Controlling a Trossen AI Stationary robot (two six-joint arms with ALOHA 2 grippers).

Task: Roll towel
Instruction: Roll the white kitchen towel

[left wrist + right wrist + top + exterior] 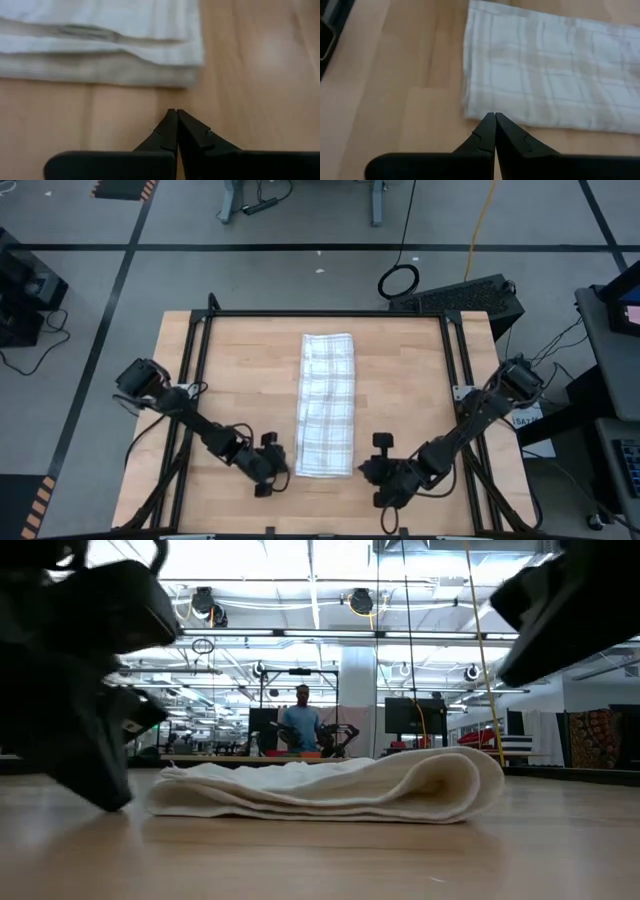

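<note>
**Two closed grippers flank the near end of a folded towel**

Two arms reach in low over the wooden table (pixel 400 380), one on each side of the towel (pixel 327 405), which serves as the landmark. Nearest the front edge, the left gripper (pixel 272 467) sits just beside the towel's near left corner, close to the cloth but with bare wood visible between them in the left wrist view. Its fingertips (pixel 175 116) are pressed together into a single point, holding nothing. The right gripper (pixel 380 448) lies just off the towel's near right corner. In the right wrist view its fingertips (pixel 492 119) are also pressed together, and the tip lines up with the towel's long edge; whether it touches the cloth cannot be told.

The towel itself is folded into a long narrow strip, lying flat along the middle of the table and running from near the front edge toward the far edge. Its plaid grid faces up. From table height the near end shows several stacked layers, with a rounded fold on the towel's right side (pixel 470 785).

Beyond the towel's far end, past the table, a person (pixel 301 725) stands in the room among monitors and equipment.
</note>
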